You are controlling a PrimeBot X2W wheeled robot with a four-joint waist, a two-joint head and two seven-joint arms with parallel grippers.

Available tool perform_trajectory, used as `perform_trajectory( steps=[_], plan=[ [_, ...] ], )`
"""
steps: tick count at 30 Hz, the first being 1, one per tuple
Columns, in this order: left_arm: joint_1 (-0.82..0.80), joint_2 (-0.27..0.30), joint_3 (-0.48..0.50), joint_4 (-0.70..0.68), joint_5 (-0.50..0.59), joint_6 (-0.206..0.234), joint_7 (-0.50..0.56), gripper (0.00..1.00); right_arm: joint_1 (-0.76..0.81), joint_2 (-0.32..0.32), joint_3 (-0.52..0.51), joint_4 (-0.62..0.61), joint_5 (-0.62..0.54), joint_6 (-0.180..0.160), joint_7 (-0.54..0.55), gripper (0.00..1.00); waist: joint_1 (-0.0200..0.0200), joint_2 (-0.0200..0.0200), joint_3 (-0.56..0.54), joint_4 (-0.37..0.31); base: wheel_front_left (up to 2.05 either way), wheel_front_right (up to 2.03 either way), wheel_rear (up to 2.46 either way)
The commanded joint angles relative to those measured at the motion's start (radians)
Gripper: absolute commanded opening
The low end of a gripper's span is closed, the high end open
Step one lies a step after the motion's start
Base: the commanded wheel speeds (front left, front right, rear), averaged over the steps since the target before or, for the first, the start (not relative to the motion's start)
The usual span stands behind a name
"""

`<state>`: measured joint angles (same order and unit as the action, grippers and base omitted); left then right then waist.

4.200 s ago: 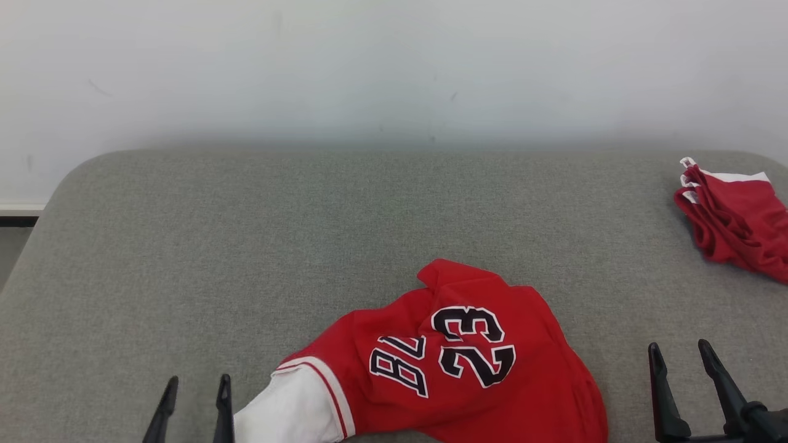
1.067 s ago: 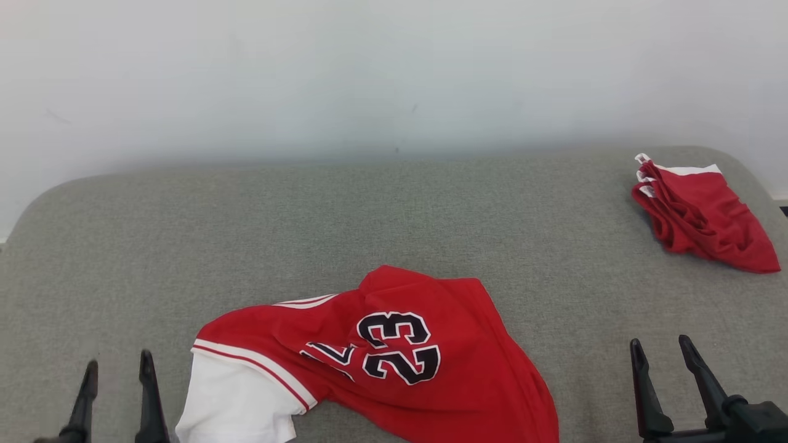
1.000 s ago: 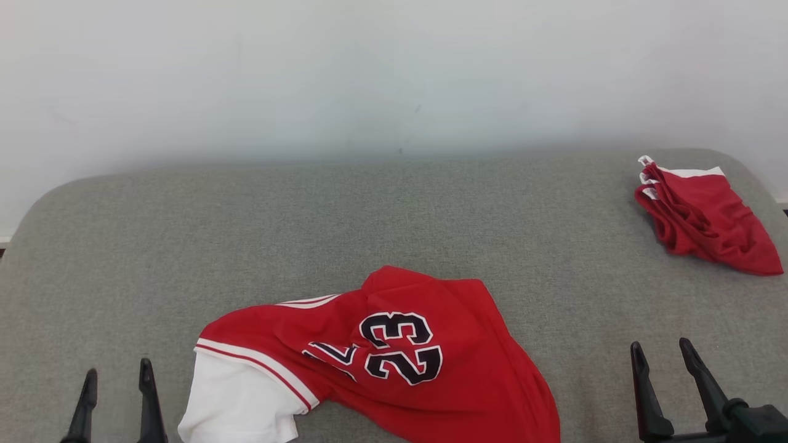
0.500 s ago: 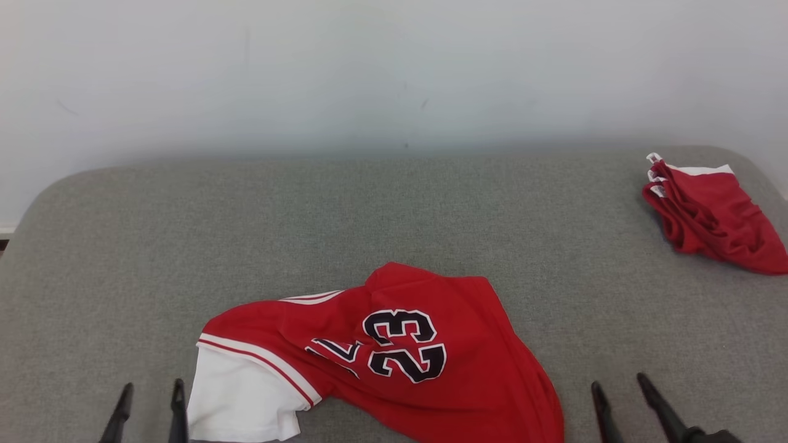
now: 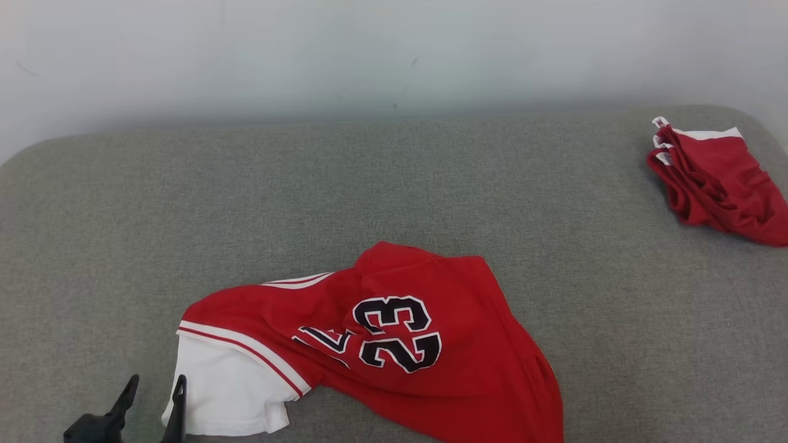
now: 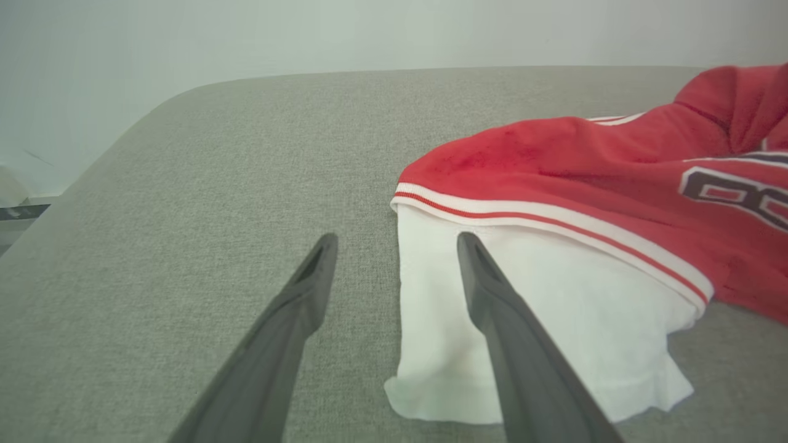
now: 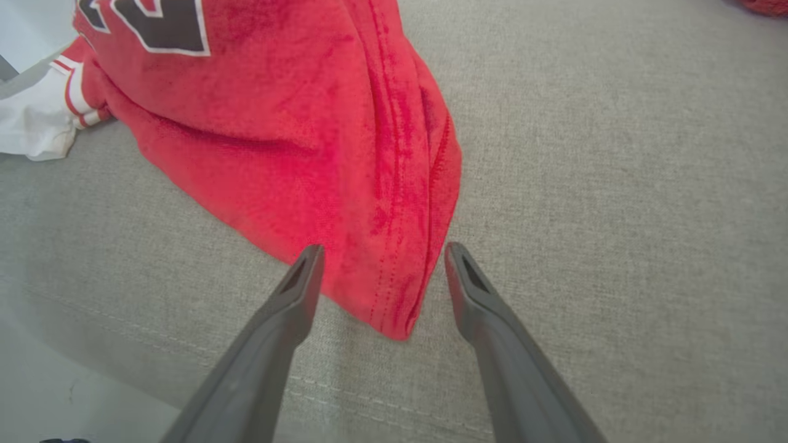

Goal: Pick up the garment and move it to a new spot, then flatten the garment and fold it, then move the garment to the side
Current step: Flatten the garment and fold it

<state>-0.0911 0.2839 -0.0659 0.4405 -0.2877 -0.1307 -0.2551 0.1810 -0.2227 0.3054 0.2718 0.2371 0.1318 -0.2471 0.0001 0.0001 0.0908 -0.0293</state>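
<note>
On gray cushion point(image 5: 184, 203), crumpled red jersey point(image 5: 394, 344)

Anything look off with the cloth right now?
The jersey lies crumpled, not flat: its 23 is tilted, the lettering beside it is lost in a fold, and a white sleeve pokes out left. Nothing looks torn.

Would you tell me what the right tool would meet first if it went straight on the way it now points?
Most likely the jersey: its red hem corner lies between the open jaws of the right tool. Height above the cloth is unclear, so it might skim over it.
</note>
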Motion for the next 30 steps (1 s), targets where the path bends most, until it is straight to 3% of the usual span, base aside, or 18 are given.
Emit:
perform_trajectory(
  steps=[1, 15, 16, 17, 18, 19, 20, 21, 25, 30],
  plan=[
    [-0.018, 0.016, -0.014, 0.031, -0.006, 0.002, 0.003, 1.00, -0.013, 0.003, 0.014, 0.023, 0.001, -0.002, -0.006, 1.00, -0.0001, -0.0001, 0.010, -0.009, 0.00, 0.00, 0.00],
    [-0.067, 0.023, -0.106, 0.218, -0.121, 0.001, 0.015, 1.00, -0.097, 0.025, 0.072, 0.174, 0.015, -0.002, -0.017, 0.99, -0.0001, -0.0001, 0.008, -0.019, 0.00, 0.00, 0.00],
    [-0.071, 0.021, -0.119, 0.234, -0.120, 0.001, 0.017, 1.00, -0.103, 0.027, 0.077, 0.182, 0.017, -0.002, -0.017, 0.76, -0.0001, -0.0001, 0.007, -0.020, 0.00, 0.00, 0.00],
    [-0.075, 0.013, -0.129, 0.252, -0.139, 0.001, 0.030, 1.00, -0.108, 0.029, 0.084, 0.191, 0.021, -0.002, -0.017, 0.44, -0.0001, -0.0001, 0.007, -0.020, 0.00, 0.00, 0.00],
    [-0.078, 0.011, -0.145, 0.265, -0.160, 0.001, 0.038, 0.48, -0.114, 0.029, 0.094, 0.199, 0.026, -0.002, -0.017, 0.00, -0.0001, -0.0001, 0.006, -0.020, 0.00, 0.00, 0.00],
    [-0.084, 0.010, -0.158, 0.271, -0.178, 0.000, 0.036, 0.09, -0.120, 0.027, 0.099, 0.201, 0.029, -0.002, -0.018, 0.00, -0.0001, -0.0001, 0.006, -0.021, 0.00, 0.00, 0.00],
    [-0.084, 0.010, -0.158, 0.271, -0.178, 0.000, 0.036, 0.09, -0.120, 0.027, 0.099, 0.201, 0.029, -0.002, -0.018, 0.00, -0.0001, -0.0001, 0.006, -0.021, 0.00, 0.00, 0.00],
    [-0.085, 0.007, -0.169, 0.274, -0.192, 0.000, 0.032, 0.00, -0.126, 0.025, 0.102, 0.201, 0.032, -0.002, -0.018, 0.00, -0.0001, -0.0001, 0.005, -0.021, 0.00, 0.00, 0.00],
    [-0.068, 0.010, -0.196, 0.258, -0.254, 0.001, 0.019, 0.00, -0.126, 0.020, 0.096, 0.160, 0.044, -0.002, -0.019, 0.00, -0.0001, -0.0001, -0.002, -0.021, 0.00, 0.00, 0.00],
    [-0.068, 0.023, -0.185, 0.149, -0.321, 0.001, -0.003, 0.00, -0.113, 0.014, 0.083, 0.025, 0.071, -0.002, -0.019, 0.00, -0.0001, -0.0001, -0.008, -0.017, 0.00, 0.00, 0.00]
  ],
)
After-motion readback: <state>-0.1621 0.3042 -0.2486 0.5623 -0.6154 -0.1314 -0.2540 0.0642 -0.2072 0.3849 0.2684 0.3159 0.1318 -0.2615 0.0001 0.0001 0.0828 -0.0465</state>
